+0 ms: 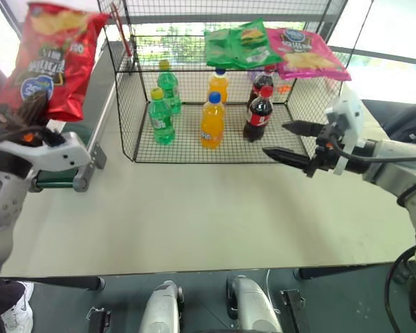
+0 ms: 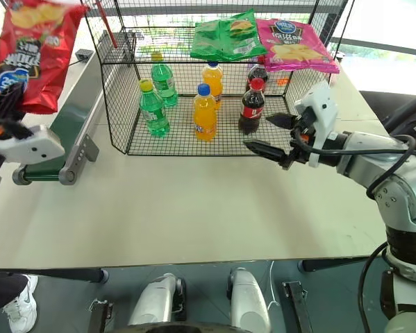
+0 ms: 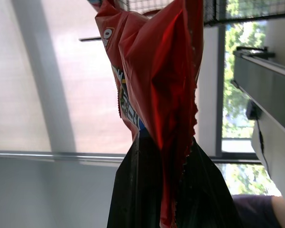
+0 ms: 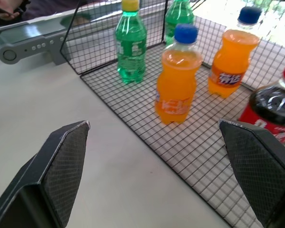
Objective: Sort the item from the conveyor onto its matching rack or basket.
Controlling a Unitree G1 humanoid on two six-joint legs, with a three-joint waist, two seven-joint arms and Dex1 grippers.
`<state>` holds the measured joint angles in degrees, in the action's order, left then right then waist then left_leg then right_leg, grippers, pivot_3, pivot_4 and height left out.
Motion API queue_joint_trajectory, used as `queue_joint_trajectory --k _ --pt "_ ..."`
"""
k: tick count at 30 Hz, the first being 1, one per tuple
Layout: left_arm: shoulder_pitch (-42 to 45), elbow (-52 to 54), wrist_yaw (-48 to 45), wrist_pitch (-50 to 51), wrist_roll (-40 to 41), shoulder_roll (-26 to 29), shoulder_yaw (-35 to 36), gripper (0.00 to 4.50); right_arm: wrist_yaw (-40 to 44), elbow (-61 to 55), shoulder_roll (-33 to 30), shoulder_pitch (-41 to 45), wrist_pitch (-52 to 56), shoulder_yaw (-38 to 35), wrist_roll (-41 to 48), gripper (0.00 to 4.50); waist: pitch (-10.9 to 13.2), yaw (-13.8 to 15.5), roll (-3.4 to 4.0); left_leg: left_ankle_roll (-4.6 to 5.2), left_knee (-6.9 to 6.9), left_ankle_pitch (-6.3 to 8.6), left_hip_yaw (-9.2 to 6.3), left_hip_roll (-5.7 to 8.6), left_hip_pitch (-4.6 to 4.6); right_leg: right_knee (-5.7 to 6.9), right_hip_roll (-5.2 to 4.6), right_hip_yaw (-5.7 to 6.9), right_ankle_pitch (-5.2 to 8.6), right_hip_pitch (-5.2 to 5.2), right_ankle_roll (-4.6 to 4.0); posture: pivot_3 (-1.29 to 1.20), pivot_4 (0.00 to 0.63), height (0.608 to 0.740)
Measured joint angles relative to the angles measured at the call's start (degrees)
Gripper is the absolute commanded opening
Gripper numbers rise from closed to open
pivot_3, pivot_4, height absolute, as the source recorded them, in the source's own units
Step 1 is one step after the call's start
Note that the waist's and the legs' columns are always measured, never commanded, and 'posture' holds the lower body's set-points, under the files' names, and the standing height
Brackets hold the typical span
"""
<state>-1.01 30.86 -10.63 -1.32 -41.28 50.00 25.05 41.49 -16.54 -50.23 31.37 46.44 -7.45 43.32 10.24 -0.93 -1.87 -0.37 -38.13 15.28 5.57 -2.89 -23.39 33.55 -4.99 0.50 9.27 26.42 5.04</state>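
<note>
Gripping the glossy red crisp bag [image 1: 51, 59] by its lower end with the left gripper [image 1: 28, 111], fingers clamped together on the foil, lifting it clear above the near end of the dark-green conveyor belt [image 2: 72, 125] at the table's left edge. Hovering the right gripper [image 1: 291, 142] with fingers spread apart, holding nothing, before the black wire-mesh cage [image 1: 187, 149] at the table's far edge.
</note>
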Motion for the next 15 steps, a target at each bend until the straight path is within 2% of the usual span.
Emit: queue_joint_trajectory --k 3,6,11,15 --pt "0.3 4.2 0.1 -1.4 0.1 -2.0 -0.5 0.01 2.0 2.8 0.9 1.8 -1.9 2.0 -2.4 4.50 0.0 0.3 0.02 -0.01 -0.03 -0.01 -0.09 0.00 0.06 0.12 0.05 0.01 -0.01 -0.04 -0.03 0.00 0.150 0.740" --pt "6.1 3.8 -2.3 -0.2 0.3 -3.7 -5.9 0.01 3.0 3.9 1.9 2.5 -2.9 2.8 -3.8 4.50 0.0 0.7 0.04 -0.03 -0.12 -0.03 -0.13 0.01 0.06 0.22 0.06 0.02 -0.03 -0.08 -0.06 0.00 0.150 0.740" --pt "19.6 -3.2 -8.3 2.4 0.6 -7.4 -18.0 0.01 2.7 3.0 1.6 0.7 -2.9 1.0 -4.8 4.50 0.0 0.6 0.03 -0.02 -0.18 -0.05 -0.12 0.03 0.00 0.21 0.08 0.01 -0.03 -0.09 -0.01 0.00 0.150 0.740" --pt "27.4 -9.4 -10.4 3.1 0.7 -9.8 -23.8 0.01 1.1 0.4 1.2 -2.2 -1.6 -2.2 -4.7 4.50 0.0 0.3 0.02 -0.01 -0.15 -0.04 -0.14 0.02 -0.02 0.19 0.13 0.01 -0.06 -0.06 0.14 0.00 0.150 0.740"
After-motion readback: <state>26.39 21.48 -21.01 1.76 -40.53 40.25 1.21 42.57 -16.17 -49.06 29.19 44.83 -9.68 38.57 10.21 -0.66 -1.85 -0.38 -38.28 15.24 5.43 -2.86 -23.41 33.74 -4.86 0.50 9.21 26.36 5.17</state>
